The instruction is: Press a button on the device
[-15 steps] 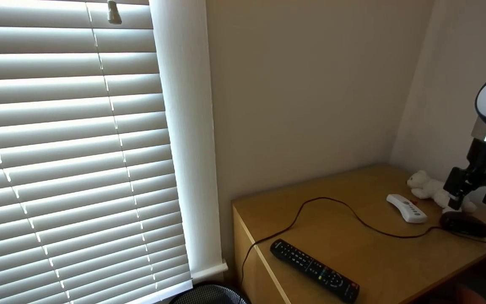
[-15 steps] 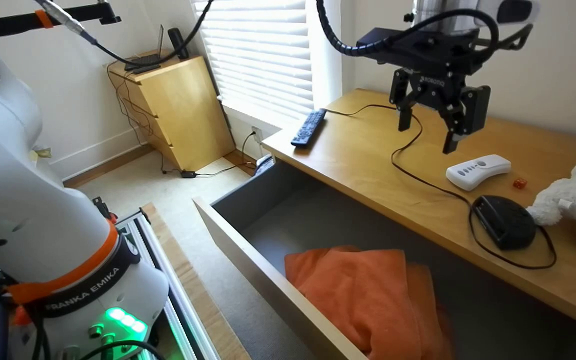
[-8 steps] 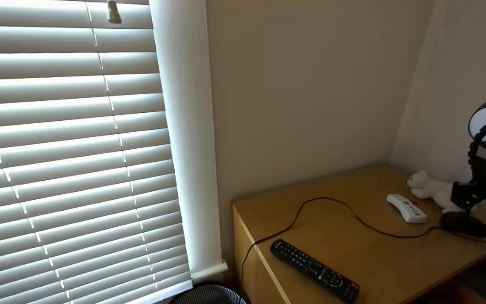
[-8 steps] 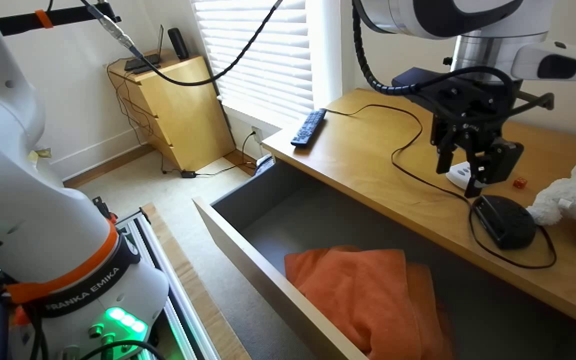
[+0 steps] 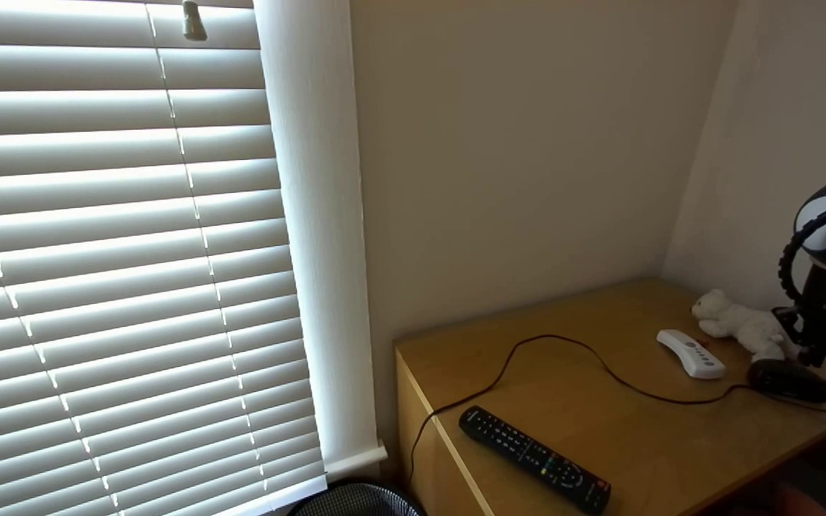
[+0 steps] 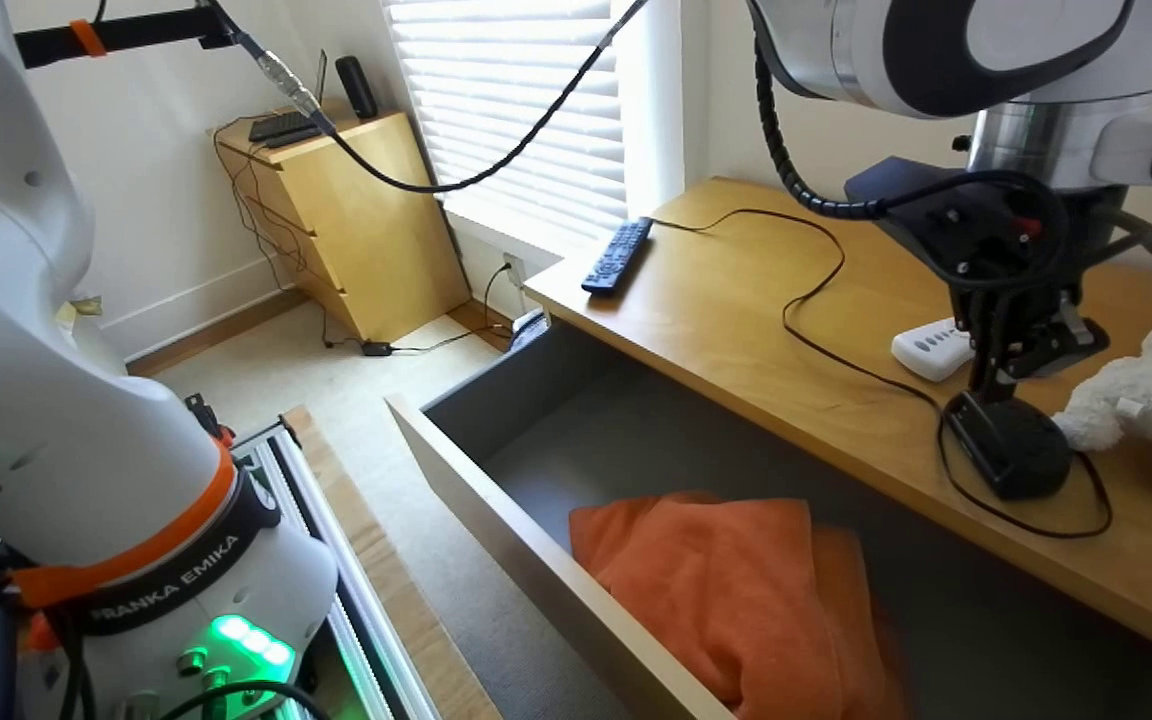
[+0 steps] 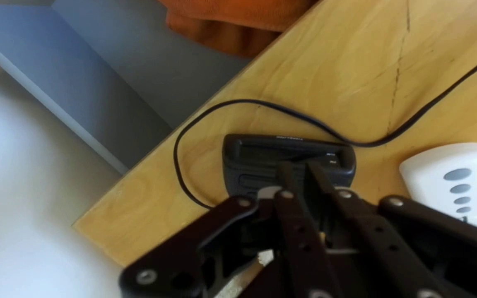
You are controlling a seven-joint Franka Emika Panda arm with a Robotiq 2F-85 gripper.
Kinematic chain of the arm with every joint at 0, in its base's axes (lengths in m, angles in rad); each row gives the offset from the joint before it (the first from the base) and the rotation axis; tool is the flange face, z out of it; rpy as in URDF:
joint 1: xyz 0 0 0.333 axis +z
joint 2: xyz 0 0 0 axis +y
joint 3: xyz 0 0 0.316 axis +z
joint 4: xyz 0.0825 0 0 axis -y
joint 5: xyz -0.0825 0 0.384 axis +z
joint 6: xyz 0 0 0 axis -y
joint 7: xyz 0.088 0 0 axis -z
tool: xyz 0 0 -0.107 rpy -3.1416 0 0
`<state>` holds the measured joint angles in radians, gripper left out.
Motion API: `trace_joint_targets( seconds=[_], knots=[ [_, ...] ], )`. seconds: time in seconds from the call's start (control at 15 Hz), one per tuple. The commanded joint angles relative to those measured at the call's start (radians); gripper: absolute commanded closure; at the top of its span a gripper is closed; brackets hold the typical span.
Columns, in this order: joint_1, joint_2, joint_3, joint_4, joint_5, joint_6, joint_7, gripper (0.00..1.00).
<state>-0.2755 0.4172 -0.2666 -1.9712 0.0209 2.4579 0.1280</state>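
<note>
Right, down onto the desk the white arm with black and orange trim [image 6: 126, 440] is stretched, its silver-collared wrist held close above the wood and the black metal gripper [image 7: 298, 166] pointed downward. Beside the wrist, a ribbed black hose [image 6: 851, 210] is bowed outward in a loose curve. From the wrist view, two slim dark fingers [image 7: 294, 223] are seen drawn nearly together, only a narrow slit left between them.

Directly beneath, the low, rounded, black plastic device [image 6: 1021, 460] is placed on the light wood-grained desk [image 6: 706, 300], near the edge above the drawer. Its far edge is met by the fingertips in an exterior view; whether it is touched cannot be told. A recessed panel is shown on it, with white lettering too small to be read.

Partly ringed it is, too, by a thin, smooth black cable [image 7: 364, 144]. Nearby, a curved white plastic gadget [image 7: 437, 178] with grey oval buttons is laid, and just beside the device a fluffy white plush bear [image 5: 732, 319]. Well apart, a long black remote control [image 5: 535, 459], studded with small buttons, is set. Below, a soft, folded orange cloth [image 6: 716, 590] is held in the open, grey-lined drawer with a pale wooden front [image 6: 536, 567].
</note>
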Motion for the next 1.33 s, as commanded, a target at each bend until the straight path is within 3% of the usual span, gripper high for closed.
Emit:
trace_joint_targets(
  seconds=[0.0,1.27],
  knots=[
    [0.015,0.047,-0.022,0.033,-0.011,0.047,0.081,1.00],
    [0.035,0.115,-0.040,0.075,-0.004,0.057,0.202,1.00]
  ],
)
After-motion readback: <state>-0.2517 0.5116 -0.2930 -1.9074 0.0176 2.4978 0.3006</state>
